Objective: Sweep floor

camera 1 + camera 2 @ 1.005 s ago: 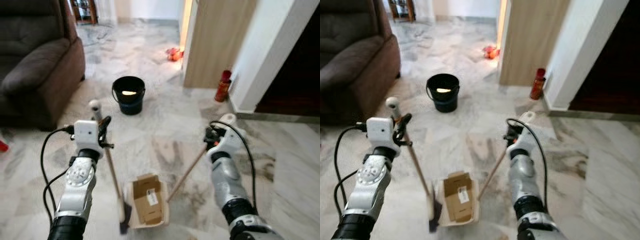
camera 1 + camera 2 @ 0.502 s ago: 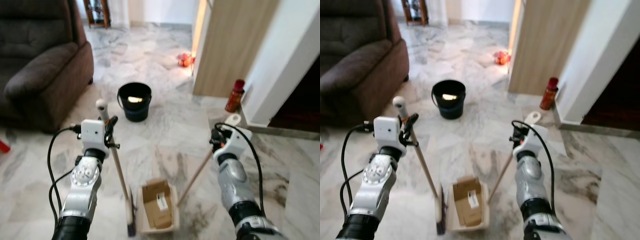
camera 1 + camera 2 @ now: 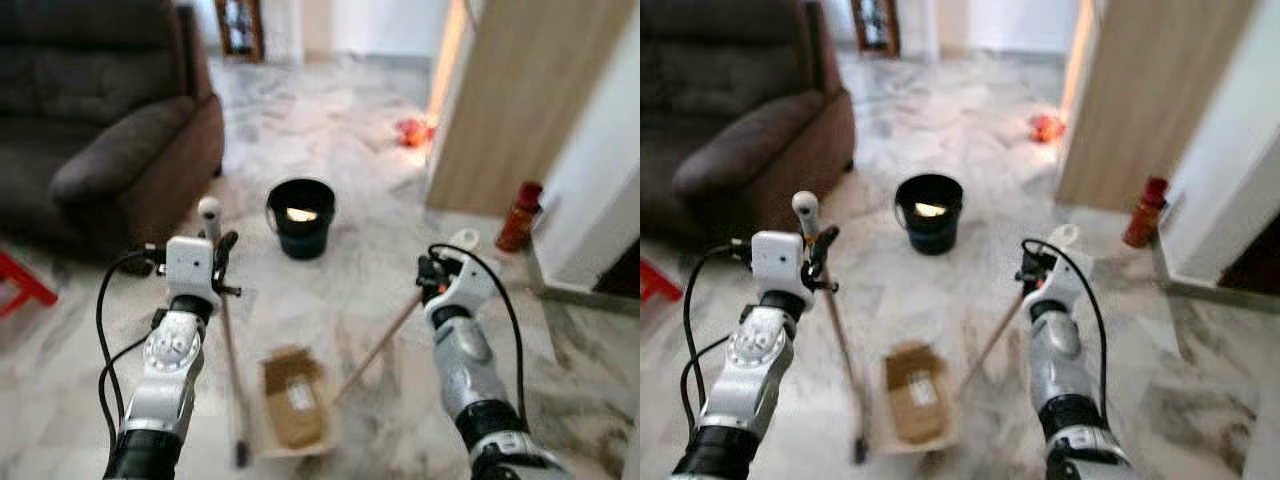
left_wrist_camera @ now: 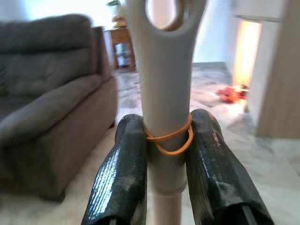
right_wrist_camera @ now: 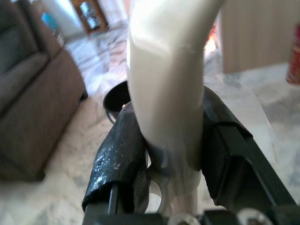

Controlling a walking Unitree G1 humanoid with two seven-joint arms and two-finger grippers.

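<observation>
The left end effector [image 4: 166, 154] is clamped on the top of the broom handle [image 3: 226, 345], which runs down to the marble floor [image 3: 350, 260] beside the dustpan [image 3: 292, 408]. A piece of cardboard [image 3: 298, 400] lies in the pan. The right end effector [image 5: 171, 154] grips the white end of the dustpan's long handle [image 3: 385, 340]. A black bucket [image 3: 302, 217] stands ahead, with a dark sofa [image 3: 100, 130] to the left and a red bottle [image 3: 516, 215] by the wall.
</observation>
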